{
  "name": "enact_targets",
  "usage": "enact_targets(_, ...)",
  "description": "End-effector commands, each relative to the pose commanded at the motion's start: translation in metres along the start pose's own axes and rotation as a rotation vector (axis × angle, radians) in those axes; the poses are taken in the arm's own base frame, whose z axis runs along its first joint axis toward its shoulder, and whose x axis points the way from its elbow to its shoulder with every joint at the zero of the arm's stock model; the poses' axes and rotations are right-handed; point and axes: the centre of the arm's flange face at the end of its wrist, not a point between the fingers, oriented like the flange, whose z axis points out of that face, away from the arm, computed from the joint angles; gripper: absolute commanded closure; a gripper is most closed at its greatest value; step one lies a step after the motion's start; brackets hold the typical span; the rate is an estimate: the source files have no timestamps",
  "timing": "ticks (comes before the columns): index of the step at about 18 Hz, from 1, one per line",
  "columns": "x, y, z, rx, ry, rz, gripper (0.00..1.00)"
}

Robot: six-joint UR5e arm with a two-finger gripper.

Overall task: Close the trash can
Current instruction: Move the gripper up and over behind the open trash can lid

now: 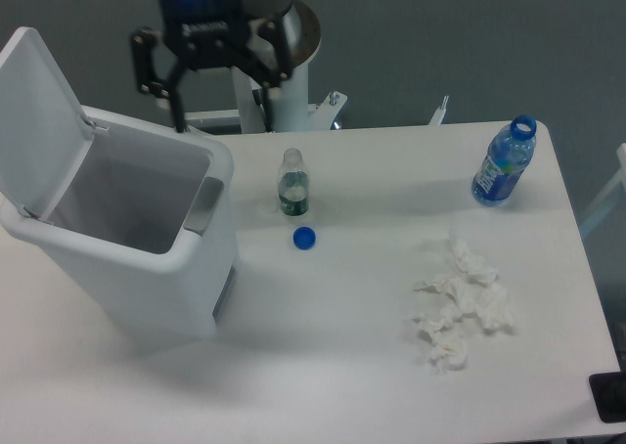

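Observation:
The trash can (pixel 147 268) is a large white bin standing on the left of the table. Its flat lid (pixel 44 111) is swung up and back on the far left side, so the bin stands open and its inside looks empty. A grey push tab (pixel 205 205) sits on its right rim. My gripper (pixel 220 97) hangs above the back right corner of the bin, clear of it. Its black fingers (pixel 178 97) are spread apart and hold nothing.
A small clear bottle (pixel 292 184) stands uncapped near the table's middle, with a blue cap (pixel 304 238) lying in front of it. A blue water bottle (pixel 505 162) stands at the back right. Crumpled white tissues (pixel 460 307) lie at the right front.

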Motion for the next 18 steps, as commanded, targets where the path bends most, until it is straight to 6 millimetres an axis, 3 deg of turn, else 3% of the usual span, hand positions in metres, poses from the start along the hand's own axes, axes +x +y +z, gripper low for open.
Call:
enact_targets(10,0.031,0.013,-0.035,0.027,0.139,-0.014,0.00)
enact_targets(18,0.047,0.012,-0.041,0.045,0.239,-0.009,0.00)
